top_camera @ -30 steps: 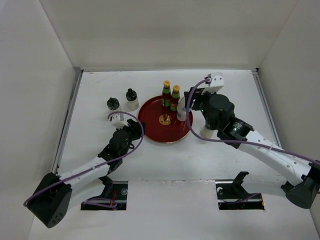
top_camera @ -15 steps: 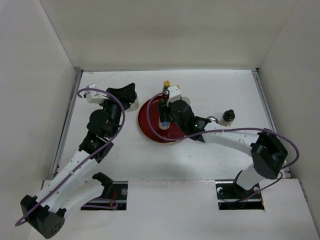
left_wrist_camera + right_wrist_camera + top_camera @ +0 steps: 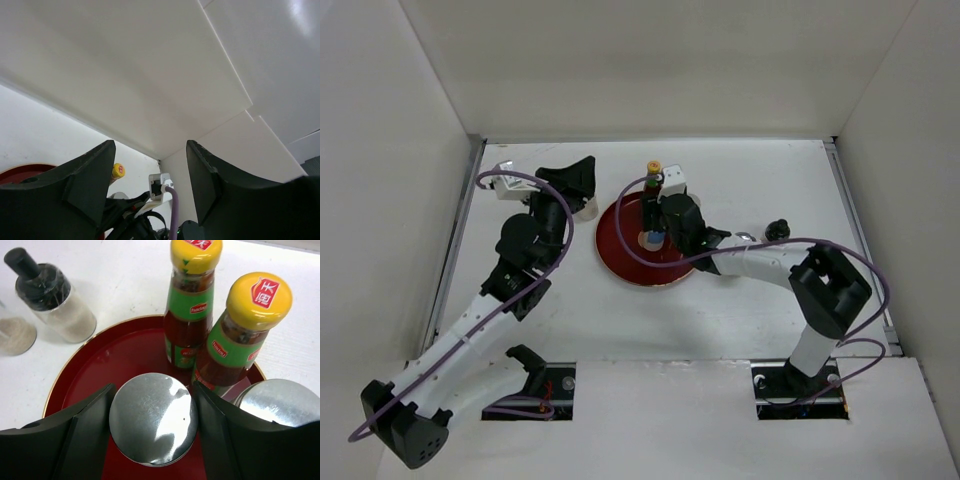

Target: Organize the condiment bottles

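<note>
My right gripper (image 3: 152, 390) is shut on a silver-lidded pale jar (image 3: 153, 425), held over the round red tray (image 3: 115, 360). Two slim red sauce bottles with yellow caps (image 3: 192, 305) (image 3: 240, 335) stand on the tray just behind it. A second silver lid (image 3: 280, 402) shows beside my right finger. In the top view the right gripper (image 3: 652, 232) is at the tray's (image 3: 620, 255) middle. My left gripper (image 3: 575, 175) is open, empty and raised over a pale shaker (image 3: 586, 208) left of the tray. In its wrist view the left gripper (image 3: 150, 150) points at the walls.
A dark-capped shaker (image 3: 52, 300) stands off the tray at its back left, with another pale container (image 3: 15, 335) beside it. One dark-capped shaker (image 3: 777, 228) stands right of the tray behind my right arm. White walls close in the back and both sides.
My right gripper carried the jar from the tray's right edge to its middle. My left arm rose almost straight up from low beside the tray, over the shakers.
</note>
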{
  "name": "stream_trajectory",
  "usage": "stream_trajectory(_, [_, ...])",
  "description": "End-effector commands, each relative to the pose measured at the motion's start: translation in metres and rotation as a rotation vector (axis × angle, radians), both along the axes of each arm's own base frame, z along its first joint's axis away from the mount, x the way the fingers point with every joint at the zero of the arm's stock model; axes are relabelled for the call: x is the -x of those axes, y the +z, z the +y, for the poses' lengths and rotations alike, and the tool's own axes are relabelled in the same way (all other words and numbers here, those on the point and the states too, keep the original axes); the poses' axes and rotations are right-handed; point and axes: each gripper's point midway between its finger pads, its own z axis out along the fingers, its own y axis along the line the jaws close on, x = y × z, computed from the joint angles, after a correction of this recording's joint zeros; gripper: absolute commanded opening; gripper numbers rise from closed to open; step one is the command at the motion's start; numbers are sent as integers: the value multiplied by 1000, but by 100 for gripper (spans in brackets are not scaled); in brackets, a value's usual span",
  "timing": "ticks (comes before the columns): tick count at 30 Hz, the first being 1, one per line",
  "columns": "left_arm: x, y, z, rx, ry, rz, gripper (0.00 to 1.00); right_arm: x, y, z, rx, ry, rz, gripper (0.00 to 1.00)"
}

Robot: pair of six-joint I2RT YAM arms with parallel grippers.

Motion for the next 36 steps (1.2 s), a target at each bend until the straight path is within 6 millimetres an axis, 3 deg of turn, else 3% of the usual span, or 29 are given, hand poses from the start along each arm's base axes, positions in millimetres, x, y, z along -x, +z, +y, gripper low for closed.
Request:
stream_trajectory(1, [-2, 23, 1, 28, -2, -52, 57, -18, 39, 9, -125, -44, -107, 58])
stream_trajectory(5, [-2, 21, -9, 24, -32, -49, 57, -18, 32, 9, -128, -47, -93, 82])
stream_trajectory(7, [-3, 17, -10, 29, -38, -41, 57, -17, 39, 9, -136, -47, -99, 88])
stream_trajectory(13, [2, 16, -1, 35, -22, -50, 58, -4, 84, 0, -187, -35, -149, 95])
stream_trajectory(18, [-6, 3, -10, 24, -48, -12, 59, 21, 105, -19, -236, -29, -153, 94])
stream_trajectory(21, [-5, -3, -11, 30, -58, 1, 59, 41, 111, -39, -269, -36, -141, 85])
stream_trajectory(23, [-1, -3, -12, 37, -70, -7, 59, 51, 112, -56, -275, -56, -130, 70])
stream_trajectory(25, [1, 2, -12, 33, -67, -16, 59, 55, 112, -88, -275, -124, -114, 45])
stream_trajectory(26, [1, 4, -13, 22, -69, -19, 59, 58, 109, -106, -274, -168, -95, 39])
stream_trajectory(29, [-3, -4, -20, -22, -73, -1, 59, 63, 101, -152, -255, -272, -52, 33])
stream_trajectory(31, [-7, -19, -10, -24, -32, 26, 59, 66, 93, -177, -236, -333, -29, 41])
stream_trajectory(34, [-11, -44, 0, -42, 1, 64, 59, 73, 80, -203, -203, -416, -1, 73])
stream_trajectory(36, [-12, -74, -4, -65, -10, 110, 59, 78, 66, -214, -162, -463, 27, 83])
